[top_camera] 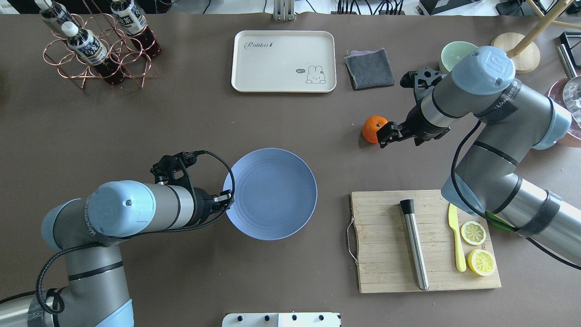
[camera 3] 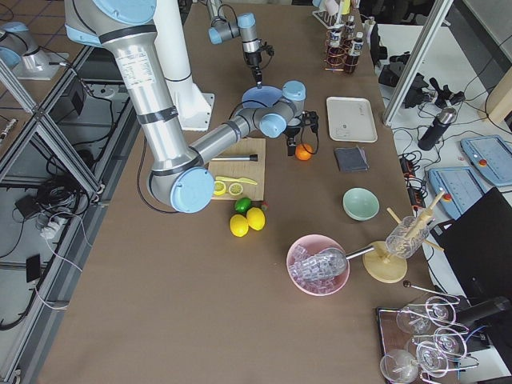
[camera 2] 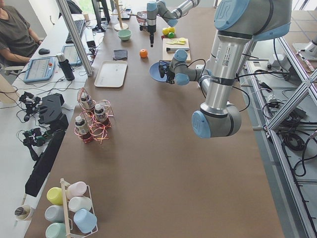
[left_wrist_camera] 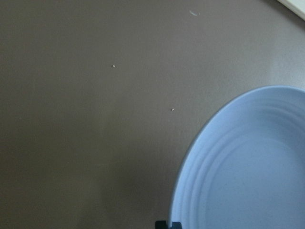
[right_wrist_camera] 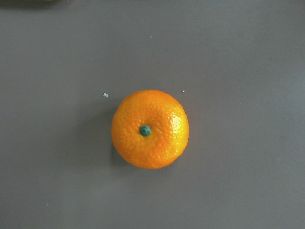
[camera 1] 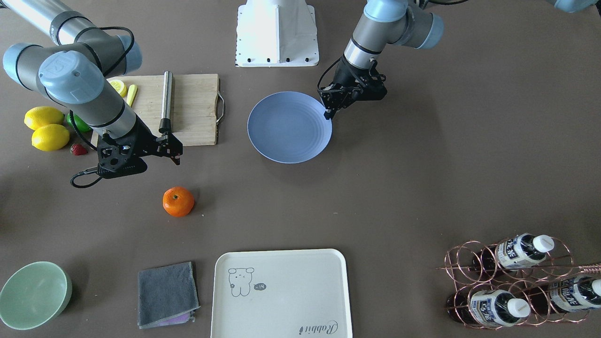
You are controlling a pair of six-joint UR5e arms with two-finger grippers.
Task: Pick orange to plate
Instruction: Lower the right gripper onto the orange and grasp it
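Barely begun: hovering near the orange (camera 1: 178, 202) with the right hand (camera 1: 174, 155), fingers apparently spread and empty. Not yet lifted, resting on the bare table (camera 1: 375, 197) well apart from the empty plate (camera 1: 289, 127); left hand (camera 1: 330, 114) at the plate's rim, pinched closed on it. Left to do, most likely: descend, grasp, carry across, set down on the plate.

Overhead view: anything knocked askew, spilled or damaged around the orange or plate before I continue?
Nothing stands out. The orange sits whole and stem-up on the bare table, apart from the right pincer. The plate is empty and held up off the table, with the left pincer gripping its rim.
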